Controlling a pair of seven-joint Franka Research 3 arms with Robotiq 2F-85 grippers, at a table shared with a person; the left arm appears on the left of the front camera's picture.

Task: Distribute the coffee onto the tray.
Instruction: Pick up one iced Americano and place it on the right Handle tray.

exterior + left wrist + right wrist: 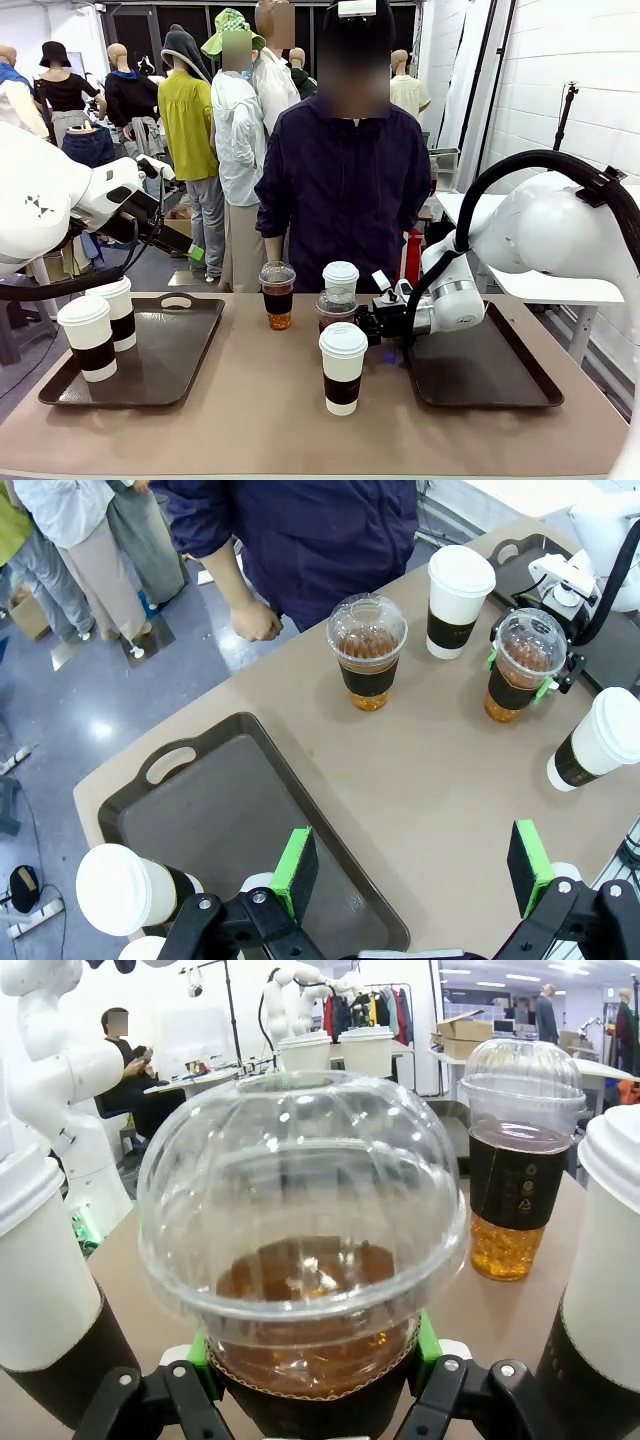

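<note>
The table bears a left tray, right tray, white cups and clear cups.

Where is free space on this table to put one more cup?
The dark brown right tray is bare. The dark brown left tray is free except its outer edge, where two white lidded paper cups stand. The beige tabletop beside the left tray is free. Crowded: the middle, three sleeved cups plus the clear dome-lidded cup in the right gripper.

White brick wall (right side), glossy grey floor.
</note>
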